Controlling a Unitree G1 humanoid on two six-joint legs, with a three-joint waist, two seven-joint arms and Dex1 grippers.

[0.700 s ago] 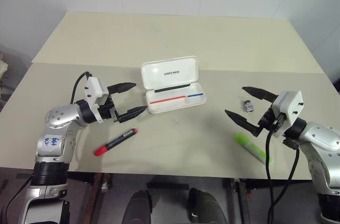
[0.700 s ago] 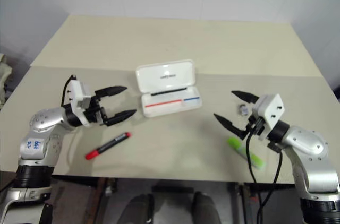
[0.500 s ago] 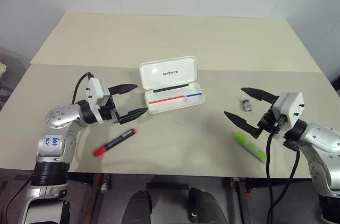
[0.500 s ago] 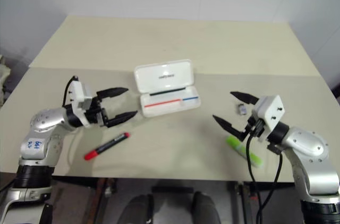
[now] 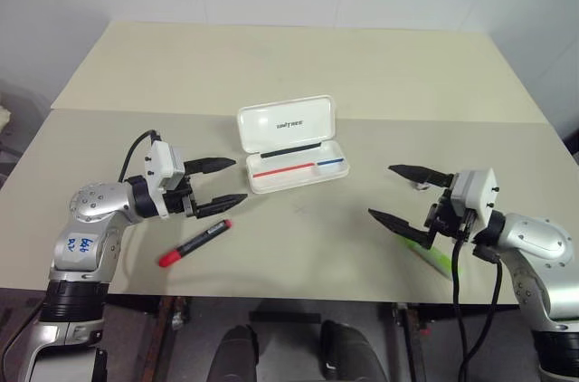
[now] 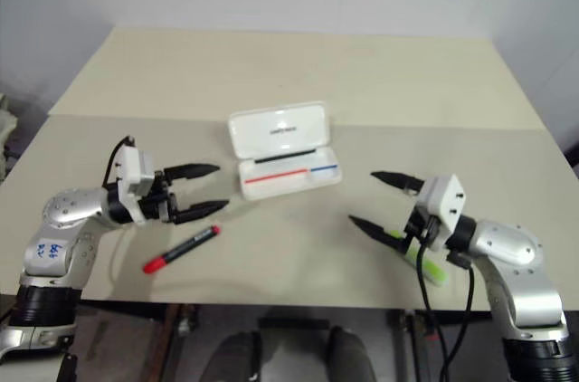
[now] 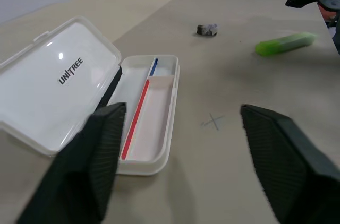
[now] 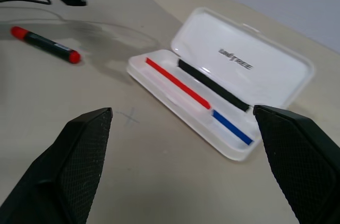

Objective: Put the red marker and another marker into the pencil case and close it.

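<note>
The pencil case (image 5: 304,171) lies open in the middle of the table, its white lid (image 5: 285,121) tipped back and a red and a blue stripe in its tray. The red marker (image 5: 194,243) rests slantwise on the table, left of the case and near the front edge. My left gripper (image 5: 239,180) hovers open just above and behind it, pointing at the case. The lime-green highlighter (image 5: 437,257) lies front right, partly hidden by my right gripper (image 5: 380,190), which is wide open and empty. The case (image 8: 223,91) and the red marker (image 8: 47,45) also show in the right wrist view.
A small grey object (image 7: 206,29) sits on the table behind the highlighter (image 7: 285,43). A faint pencilled cross (image 7: 213,122) marks the tabletop in front of the case. The table's front edge (image 5: 289,296) runs close to both markers. A seam (image 5: 181,113) crosses the table behind the case.
Both grippers have sunk toward the table. The right one has also moved left, over the far end of the highlighter. The case and both markers have not moved.
</note>
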